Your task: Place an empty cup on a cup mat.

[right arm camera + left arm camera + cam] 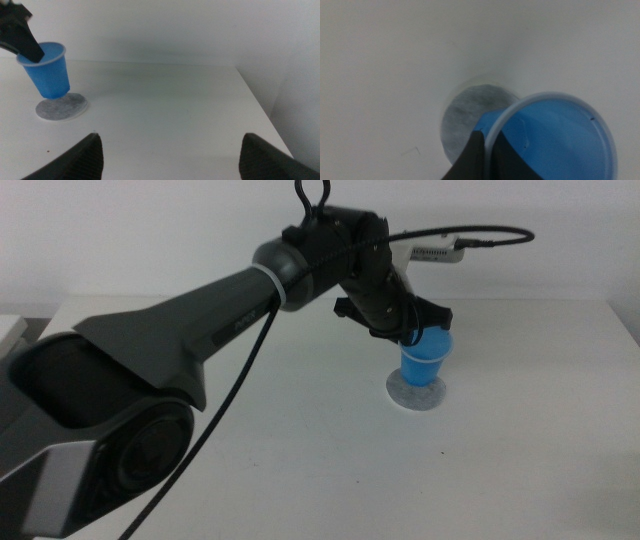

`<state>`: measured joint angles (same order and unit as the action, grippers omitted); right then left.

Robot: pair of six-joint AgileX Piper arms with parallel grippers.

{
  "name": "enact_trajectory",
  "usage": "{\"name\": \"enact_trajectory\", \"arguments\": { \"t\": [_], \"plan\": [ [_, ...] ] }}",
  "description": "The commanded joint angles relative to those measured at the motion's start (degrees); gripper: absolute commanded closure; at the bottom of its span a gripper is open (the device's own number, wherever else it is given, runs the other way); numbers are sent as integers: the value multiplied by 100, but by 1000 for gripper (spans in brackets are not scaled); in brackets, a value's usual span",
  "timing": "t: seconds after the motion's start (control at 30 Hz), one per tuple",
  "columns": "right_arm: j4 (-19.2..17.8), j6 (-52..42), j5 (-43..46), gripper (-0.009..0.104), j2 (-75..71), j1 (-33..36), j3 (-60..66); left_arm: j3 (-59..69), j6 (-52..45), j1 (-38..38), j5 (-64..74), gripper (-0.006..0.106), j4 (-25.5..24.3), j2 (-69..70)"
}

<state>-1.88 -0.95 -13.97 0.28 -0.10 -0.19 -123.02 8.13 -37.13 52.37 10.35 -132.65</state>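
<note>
One relation matters: my left tool (418, 332) pinches the cup (425, 360) by its rim, tilted, base touching the mat (416, 393) toward the far right of the surface (300, 460). Right tool (170, 150) waits open.

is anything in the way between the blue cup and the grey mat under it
Nothing visible. The left gripper pinches the rim of the cup, tilted, its base right at the cup mat. The right gripper waits apart, open.
</note>
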Motion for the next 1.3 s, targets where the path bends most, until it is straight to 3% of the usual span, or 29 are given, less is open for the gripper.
{"name": "enact_trajectory", "arguments": {
  "t": [0.0,0.3,0.6,0.7,0.87,0.93,1.03,1.2,1.23,1.27],
  "plan": [
    [-34,-23,29,2,-28,7,19,-49,74,-5,-226,102,62,-90],
    [-34,-23,29,2,-28,7,19,-49,120,-5,-440,100,65,-239],
    [-34,-23,29,2,-28,7,19,-49,100,-5,-269,79,134,-402],
    [-34,-23,29,2,-28,7,19,-49,90,-5,-244,62,207,-402],
    [-34,-23,29,2,-28,7,19,-77,-130,129,109,18,397,-244],
    [-34,-23,29,2,-28,7,19,-134,-285,263,392,7,574,-7],
    [-34,-23,29,2,-28,7,19,-97,-510,354,610,7,655,575],
    [-34,-23,29,2,-28,7,19,368,-515,290,863,7,-130,1687],
    [-34,-23,29,2,-28,7,19,664,-534,290,777,7,-176,1947],
    [-34,-23,29,2,-28,7,19,2408,-771,354,134,7,-164,3113]
  ]
}}
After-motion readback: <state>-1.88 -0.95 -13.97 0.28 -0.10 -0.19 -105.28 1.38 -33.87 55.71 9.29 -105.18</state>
